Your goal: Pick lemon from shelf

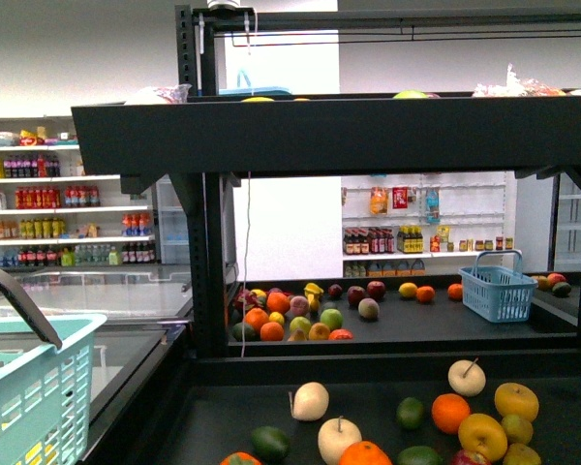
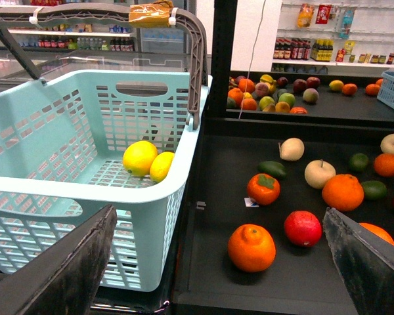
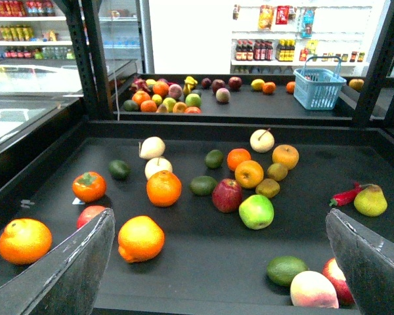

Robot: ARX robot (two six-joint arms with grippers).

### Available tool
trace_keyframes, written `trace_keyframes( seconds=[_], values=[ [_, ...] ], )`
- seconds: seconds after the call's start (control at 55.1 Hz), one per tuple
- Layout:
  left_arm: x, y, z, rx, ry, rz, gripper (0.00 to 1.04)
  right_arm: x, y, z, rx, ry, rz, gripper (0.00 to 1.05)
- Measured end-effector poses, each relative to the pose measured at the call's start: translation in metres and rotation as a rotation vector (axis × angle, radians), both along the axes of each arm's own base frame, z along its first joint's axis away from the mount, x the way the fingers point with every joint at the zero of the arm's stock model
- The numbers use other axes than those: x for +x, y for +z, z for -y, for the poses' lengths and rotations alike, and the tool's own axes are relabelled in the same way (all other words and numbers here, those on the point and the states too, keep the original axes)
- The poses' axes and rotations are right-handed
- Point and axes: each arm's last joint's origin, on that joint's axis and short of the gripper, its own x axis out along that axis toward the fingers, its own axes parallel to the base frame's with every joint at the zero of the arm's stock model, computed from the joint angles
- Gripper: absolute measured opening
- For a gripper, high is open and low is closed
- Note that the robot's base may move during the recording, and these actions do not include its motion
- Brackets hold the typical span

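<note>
1. The left gripper (image 2: 217, 262) hangs empty with its jaws spread wide, over the seam between the pale green basket (image 2: 26, 190) and the shelf (image 2: 210, 275).
2. That basket holds two lemons (image 2: 140, 157), touching each other on its floor, so part of the picking looks done.
3. On the shelf's near tray no sure lemon shows. Round yellow fruits (image 3: 249, 174) lie toward the right among oranges and apples, but whether any is a lemon cannot be told.
4. To do this step well, the arm should settle which yellow fruit it wants, come down from above, and close across its short width without nudging neighbours that touch it.
5. The right gripper (image 3: 217, 262) is likewise wide open and empty, above the tray's front.
6. Farthest right, a blue basket (image 1: 497, 288) stands on the rear tray; its contents cannot be seen.
</note>
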Motion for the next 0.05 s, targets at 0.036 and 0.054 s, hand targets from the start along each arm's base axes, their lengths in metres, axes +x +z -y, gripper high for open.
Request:
trace_keyframes(
  seconds=[0.036, 0.054],
  values=[
    [0.0000, 0.0000, 0.0000, 0.000, 0.000, 0.000, 0.97, 0.0000, 0.0000, 0.0000, 0.000, 0.000, 0.000, 0.97],
    [0.0000, 0.0000, 0.0000, 0.000, 0.000, 0.000, 0.97, 0.0000, 0.0000, 0.0000, 0.000, 0.000, 0.000, 0.97]
  ],
)
